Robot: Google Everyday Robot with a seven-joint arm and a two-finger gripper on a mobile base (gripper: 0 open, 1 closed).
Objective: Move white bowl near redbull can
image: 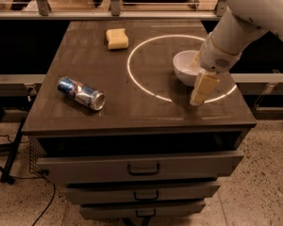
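Handling: white bowl (184, 68) likely stiff, slippery, fragile; pinch its rim.
gripper (201, 84): at bowl's right rim, by table (108, 112) right edge; partly open; whether closing, cannot tell.
redbull can (81, 93): near left edge.

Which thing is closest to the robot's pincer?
The white bowl. The pincer is right at its rim, while the redbull can and the yellow sponge lie far off across the tabletop.
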